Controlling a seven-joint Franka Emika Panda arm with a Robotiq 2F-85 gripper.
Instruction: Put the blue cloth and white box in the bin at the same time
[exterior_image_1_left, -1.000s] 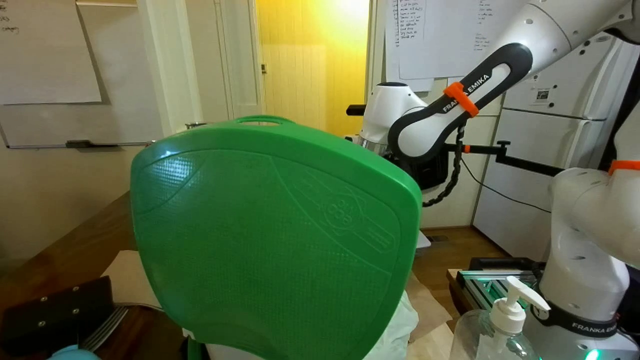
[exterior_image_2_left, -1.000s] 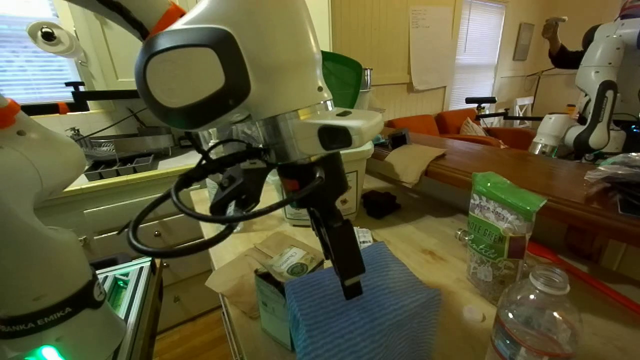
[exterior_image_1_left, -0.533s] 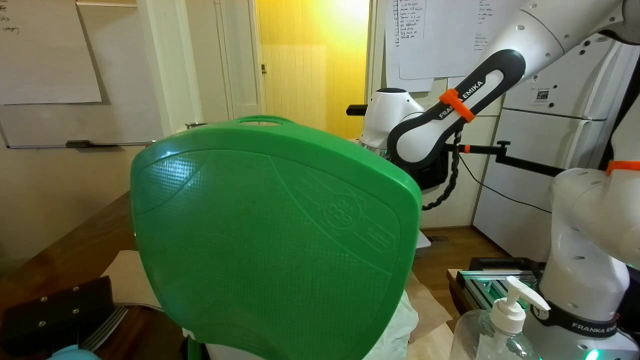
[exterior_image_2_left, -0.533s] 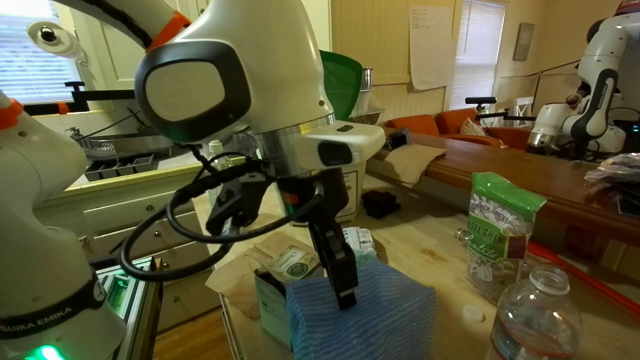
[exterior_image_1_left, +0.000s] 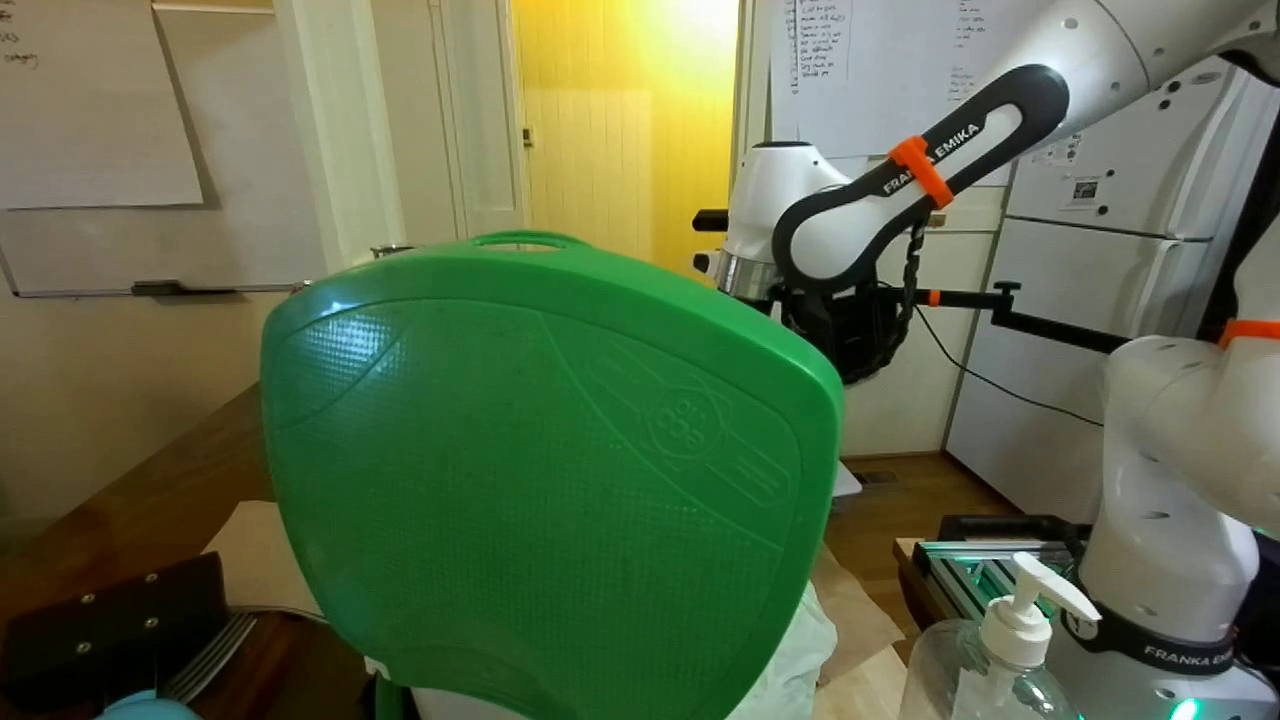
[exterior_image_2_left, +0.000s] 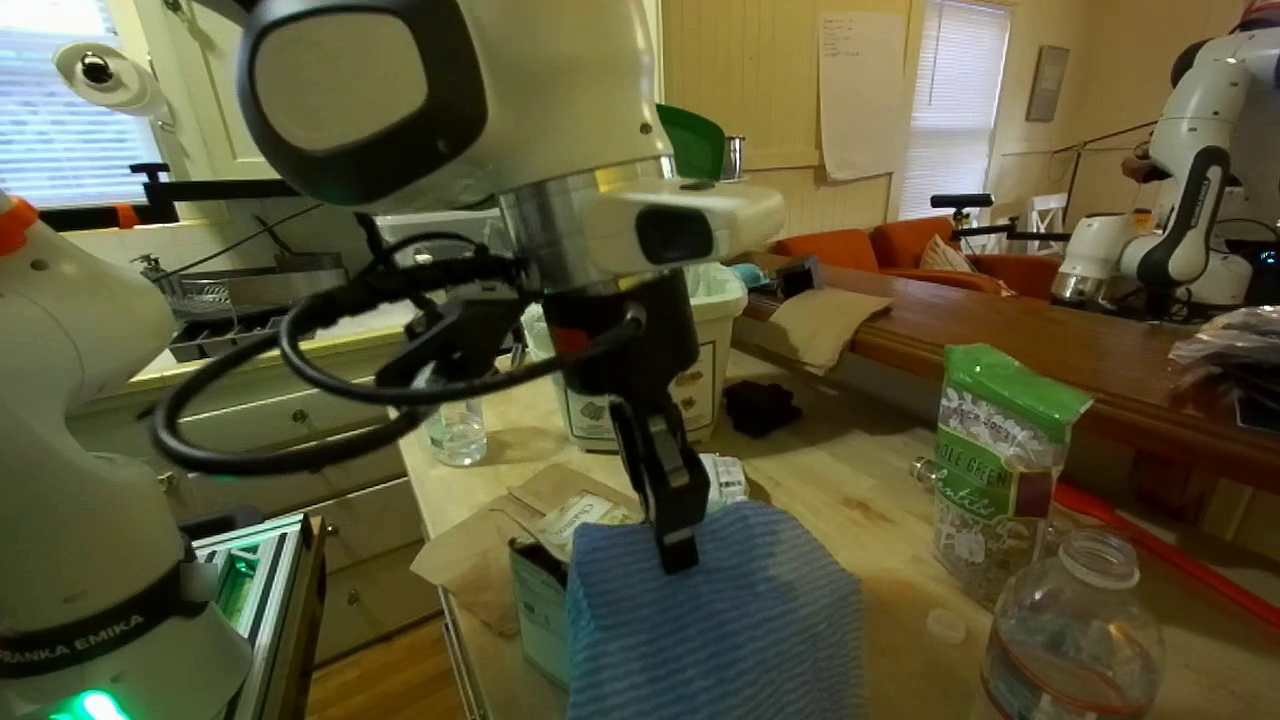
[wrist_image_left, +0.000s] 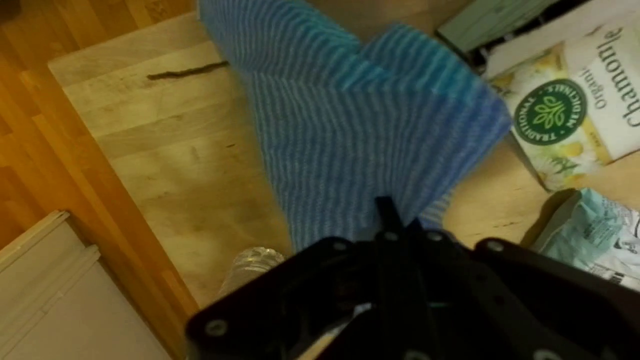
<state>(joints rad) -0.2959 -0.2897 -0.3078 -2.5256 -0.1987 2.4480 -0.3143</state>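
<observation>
My gripper (exterior_image_2_left: 680, 556) is shut on the blue striped cloth (exterior_image_2_left: 715, 630), whose top is gathered up at the fingertips. In the wrist view the cloth (wrist_image_left: 340, 140) narrows toward the dark gripper (wrist_image_left: 399, 216). Its lower end runs out of the exterior frame, so I cannot tell whether it touches the table. The white bin (exterior_image_2_left: 712, 350) with a liner stands behind the gripper, its green lid (exterior_image_1_left: 550, 460) raised. Beside the cloth is a tea box with a white chamomile panel (wrist_image_left: 575, 100) and a pale green side; whether this is the white box I cannot tell.
A crumpled packet (wrist_image_left: 600, 240) lies near the tea box. A lentil bag (exterior_image_2_left: 1000, 480) and a clear bottle (exterior_image_2_left: 1065, 640) stand on the far side of the cloth. Near the bin are another bottle (exterior_image_2_left: 458, 435) and a black item (exterior_image_2_left: 760, 408).
The gripper has gone down slightly, shut on the cloth and come back up. The cloth's top has been drawn upward with it, and the bin's front shows more.
</observation>
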